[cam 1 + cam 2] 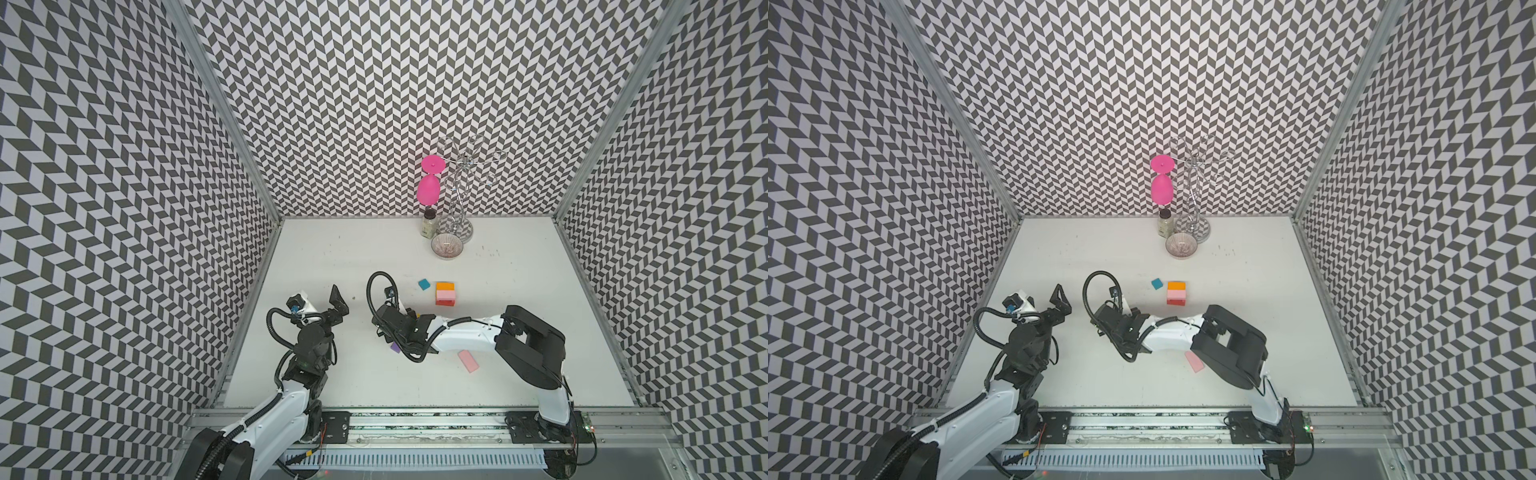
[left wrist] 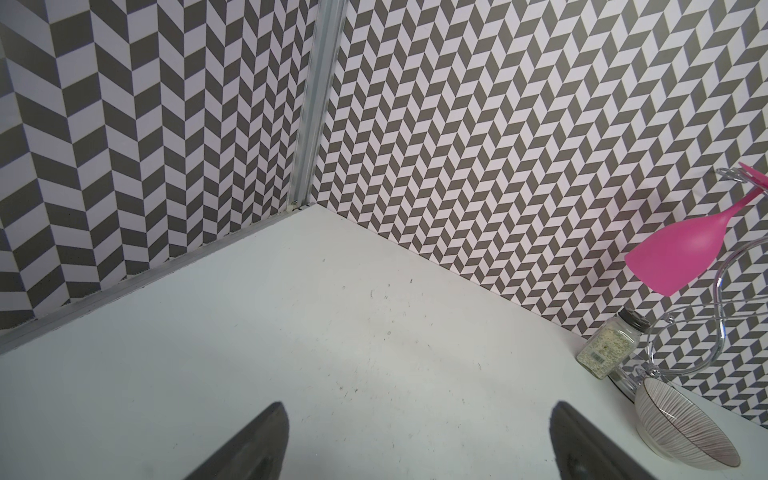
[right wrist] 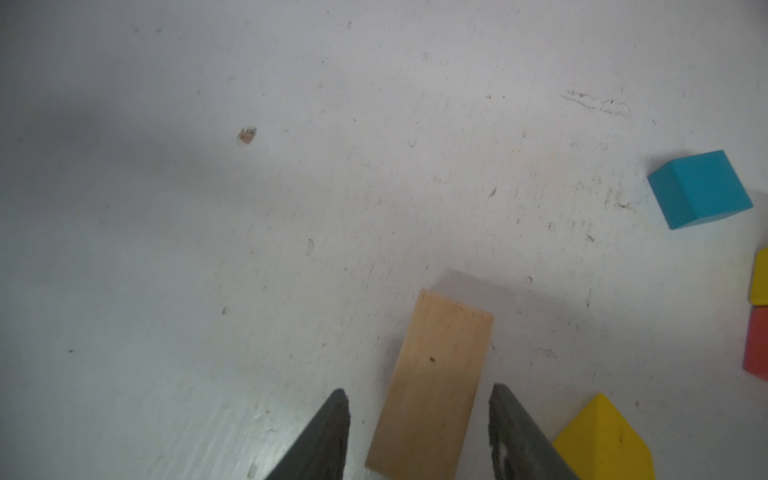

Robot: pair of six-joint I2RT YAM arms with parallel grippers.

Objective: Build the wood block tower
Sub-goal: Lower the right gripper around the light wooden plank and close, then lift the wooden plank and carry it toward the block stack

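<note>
Tower (image 1: 445,294): stands upright on the white table (image 1: 332,257), right of the middle. Its long axis is vertical, with an orange layer on top, pink under it and red at the bottom. It shows in both top views.
Teal block (image 1: 424,284): on the table just left of the tower and a little farther back, apart from it.
Plank (image 3: 436,365): a plain wood piece, hidden under the right claw in both top views, left of the tower and nearer than it. In the right wrist view its long axis runs in line with the fingers, one short end pointing away from the wrist. Which way it points across the table cannot be told.
Yellow piece (image 3: 602,440): a ridged block on the table just beside one finger of the right claw.
Purple block (image 1: 394,347): peeks out at the near left of the right claw, mostly covered.
Pink slab (image 1: 468,360): lies flat on the near side, close to the right arm. Its long axis slants from far left to near right.
Right claw (image 3: 418,390): points down at the table, partly spread. Its fingers straddle the plank, and bare table shows between each finger and the wood.
Left claw (image 2: 417,403): raised at the left side, spread wide with nothing between the fingers.
Far side: a pink goblet (image 1: 429,189) hangs upside down on a wire rack (image 1: 457,199). A jar (image 1: 429,224) and a ribbed bowl (image 1: 447,246) stand at the rack's foot.
</note>
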